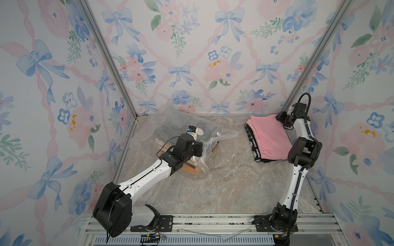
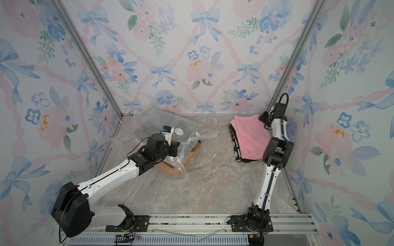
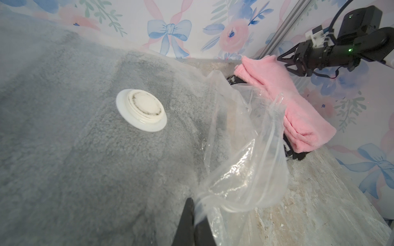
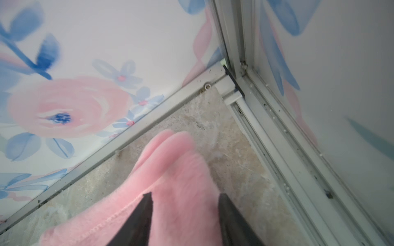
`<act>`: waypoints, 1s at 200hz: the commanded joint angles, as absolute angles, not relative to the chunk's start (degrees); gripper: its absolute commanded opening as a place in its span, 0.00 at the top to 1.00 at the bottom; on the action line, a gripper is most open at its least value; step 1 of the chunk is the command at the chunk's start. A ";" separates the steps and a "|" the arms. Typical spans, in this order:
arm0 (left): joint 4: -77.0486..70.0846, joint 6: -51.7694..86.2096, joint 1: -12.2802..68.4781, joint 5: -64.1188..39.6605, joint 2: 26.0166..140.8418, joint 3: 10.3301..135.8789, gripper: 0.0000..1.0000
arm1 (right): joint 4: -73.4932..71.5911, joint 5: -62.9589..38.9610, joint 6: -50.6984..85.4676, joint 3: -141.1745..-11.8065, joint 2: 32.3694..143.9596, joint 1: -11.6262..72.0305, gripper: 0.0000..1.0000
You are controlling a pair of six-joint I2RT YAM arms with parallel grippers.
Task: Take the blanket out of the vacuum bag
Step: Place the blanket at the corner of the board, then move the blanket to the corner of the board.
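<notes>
The clear vacuum bag (image 1: pixel 170 118) (image 2: pixel 147 119) lies at the back left of the table, its round white valve cap (image 1: pixel 199 132) (image 3: pixel 141 109) facing up. A grey blanket (image 3: pixel 64 138) fills it under the plastic. My left gripper (image 3: pixel 193 204) (image 1: pixel 201 149) is shut on a crumpled fold of the bag's plastic at its open end. A folded pink blanket (image 1: pixel 268 136) (image 2: pixel 249 136) (image 4: pixel 170 181) lies outside the bag at the back right. My right gripper (image 4: pixel 185 194) (image 1: pixel 279 118) is open at its far corner, and pink fabric shows between the spread jaws.
A black-and-white blanket (image 1: pixel 253 144) lies under the pink one. Cream and orange folded fabric (image 1: pixel 191 168) sits low in the bag behind my left wrist. Floral walls and metal corner posts (image 4: pixel 234 53) close the back and sides. A clear plastic strip (image 1: pixel 213 232) lies on the front rail.
</notes>
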State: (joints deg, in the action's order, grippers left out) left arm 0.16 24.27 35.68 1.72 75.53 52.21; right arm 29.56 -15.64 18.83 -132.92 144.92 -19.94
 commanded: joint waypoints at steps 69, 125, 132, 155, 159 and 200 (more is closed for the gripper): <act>3.88 25.14 36.14 3.23 69.50 49.41 1.00 | 23.64 0.64 8.40 -83.87 103.81 -8.14 0.08; 2.47 26.99 36.14 1.84 64.48 44.17 1.00 | 28.14 21.10 1.69 -83.79 109.12 3.16 0.19; 2.37 27.30 36.18 1.91 63.72 43.48 1.00 | 29.00 22.17 1.46 -84.58 110.08 3.77 0.21; 2.59 28.39 36.12 2.86 61.10 40.70 1.00 | 30.32 23.12 1.21 -85.77 111.72 4.63 0.24; 2.63 28.49 36.08 3.06 60.71 40.33 1.00 | 30.39 23.44 1.11 -85.86 112.02 4.85 0.25; 4.12 28.66 36.15 4.60 58.36 38.94 1.00 | 30.29 26.32 0.00 -85.07 114.12 6.31 0.41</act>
State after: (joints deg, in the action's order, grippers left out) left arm 1.48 27.83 36.01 3.64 59.61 40.18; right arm 28.99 22.90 1.04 -83.99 112.51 5.10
